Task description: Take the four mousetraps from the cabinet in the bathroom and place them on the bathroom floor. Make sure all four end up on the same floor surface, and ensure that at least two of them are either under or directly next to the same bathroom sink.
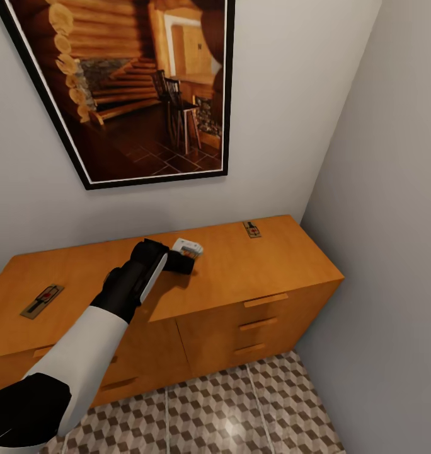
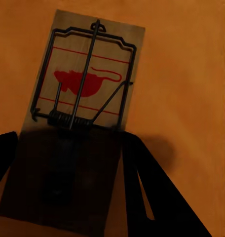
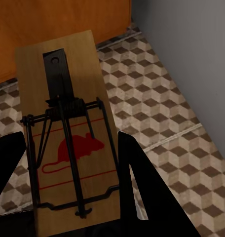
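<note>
Grey walls meet in a corner behind the cabinet (image 1: 253, 265), a low, wide unit of smooth orange-brown wood with a flat top and drawers fitted with slim bar handles. Above it hangs a black-framed picture (image 1: 133, 88) of a log-cabin interior. Below, the bathroom floor (image 1: 241, 410) is laid in square tiles printed with a brown, beige and white cube pattern, separated by thin pale grout lines.

Left to right on the cabinet top in the head view: a left mousetrap (image 1: 42, 301) lies flat near the left end; the left pincer (image 1: 185, 257) reaches over the middle of the top at a pale trap; a far mousetrap (image 1: 252, 229) lies flat near the rear wall, towards the right.

In the left wrist view, the middle mousetrap (image 2: 88, 81), a tan wooden board with dark wire bar and coil spring and a red mouse silhouette between red lines, extends between the left pincer's dark fingers (image 2: 157, 197); whether they clamp it cannot be determined.

In the right wrist view, the right pincer (image 3: 68, 197) is clamped on a held mousetrap (image 3: 68, 143) of identical print, suspended above the floor tiles beside the cabinet.
</note>
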Robot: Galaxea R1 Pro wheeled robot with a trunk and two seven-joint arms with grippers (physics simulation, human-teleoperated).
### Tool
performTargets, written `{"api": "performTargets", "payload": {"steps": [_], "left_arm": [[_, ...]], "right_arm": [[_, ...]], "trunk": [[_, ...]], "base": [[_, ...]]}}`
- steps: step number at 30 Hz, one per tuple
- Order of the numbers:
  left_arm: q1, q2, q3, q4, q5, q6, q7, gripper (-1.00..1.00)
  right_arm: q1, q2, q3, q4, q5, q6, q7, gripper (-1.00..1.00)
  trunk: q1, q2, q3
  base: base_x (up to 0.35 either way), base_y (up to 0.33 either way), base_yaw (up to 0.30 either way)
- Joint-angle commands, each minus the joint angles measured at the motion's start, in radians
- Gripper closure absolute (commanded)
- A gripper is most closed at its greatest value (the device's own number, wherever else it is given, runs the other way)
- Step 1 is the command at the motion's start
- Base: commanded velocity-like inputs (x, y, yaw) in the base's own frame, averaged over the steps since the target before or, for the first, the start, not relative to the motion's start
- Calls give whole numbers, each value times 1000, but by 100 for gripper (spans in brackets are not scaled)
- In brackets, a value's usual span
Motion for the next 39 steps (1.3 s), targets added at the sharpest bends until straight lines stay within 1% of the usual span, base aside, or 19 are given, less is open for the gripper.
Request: {"api": "performTargets", "payload": {"steps": [1,5,13,17,22,39], "left_arm": [[-1,0,1,-15,-5,5,-4,100],[-1,-2,3,-59,-5,7,-3,100],[-1,-1,3,-118,-5,9,-3,100],[-1,2,1,-134,-5,9,-3,100],[-1,4,-2,-135,-5,9,-3,100],[-1,6,-2,-130,-5,8,-3,100]], "right_arm": [[0,0,7,0,-11,-2,6,100],[0,-1,7,1,-11,-2,6,100],[0,0,7,2,-11,-2,6,100],[0,0,7,1,-11,-2,6,100],[0,1,7,1,-10,-2,6,100],[0,1,7,1,-11,-2,6,100]], "trunk": [[0,-1,-1],[0,-1,-1],[0,-1,-1],[0,-1,-1],[0,-1,-1],[0,-1,-1]], "base": [[0,0,0],[0,0,0],[0,0,0],[0,0,0],[-36,0,0],[-309,0,0]]}}
